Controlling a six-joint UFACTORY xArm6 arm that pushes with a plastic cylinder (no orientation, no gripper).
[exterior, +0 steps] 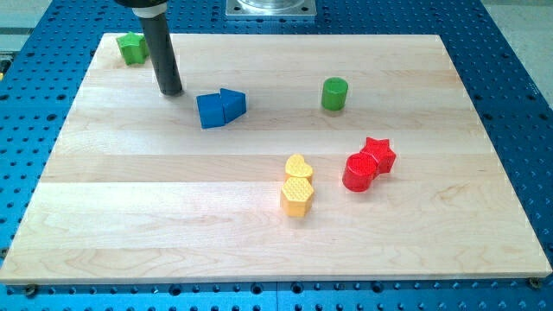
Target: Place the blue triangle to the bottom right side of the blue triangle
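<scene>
A blue triangle (232,103) lies on the wooden board in the upper middle-left, touching a blue cube (211,111) on its left. My tip (171,90) rests on the board to the left of the blue cube, a short gap away and slightly higher in the view. The dark rod rises from it to the view's top edge.
A green block (132,47) sits near the board's top left corner, left of the rod. A green cylinder (334,93) stands right of centre. A red star (378,154) touches a red cylinder (358,172). A yellow heart (299,168) touches a yellow hexagon (296,196).
</scene>
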